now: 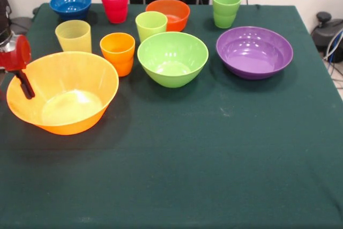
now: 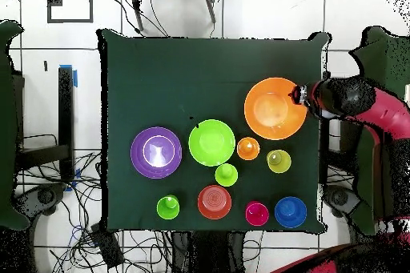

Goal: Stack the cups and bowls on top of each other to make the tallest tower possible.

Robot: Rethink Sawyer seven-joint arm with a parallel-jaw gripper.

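Fingers (image 1: pixel 24 85) of the gripper (image 1: pixel 21 81) appear as one dark prong slanting down over the rim of the large orange bowl (image 1: pixel 64 92), at its edge nearest the table's side; whether they pinch that rim or merely hang against it cannot be told, nor how wide they are set. From the prong, the bowl's hollow lies inward, toward the middle of the table (image 1: pixel 214 154), and the bowl looks level, its gripper-side rim riding no higher. Seen from above, the gripper (image 2: pixel 302 95) meets the same bowl (image 2: pixel 275 108) at the rim that faces the table's edge.

Outward from it, nothing is stacked yet. Closest stand the orange cup (image 1: pixel 118 51) and yellow cup (image 1: pixel 73 36), then the lime green bowl (image 1: pixel 172 57). Farther off are the purple bowl (image 1: pixel 254 52), the orange-red bowl (image 1: pixel 168 13), the blue bowl (image 1: pixel 70 4) and the red cup (image 1: pixel 114 4).
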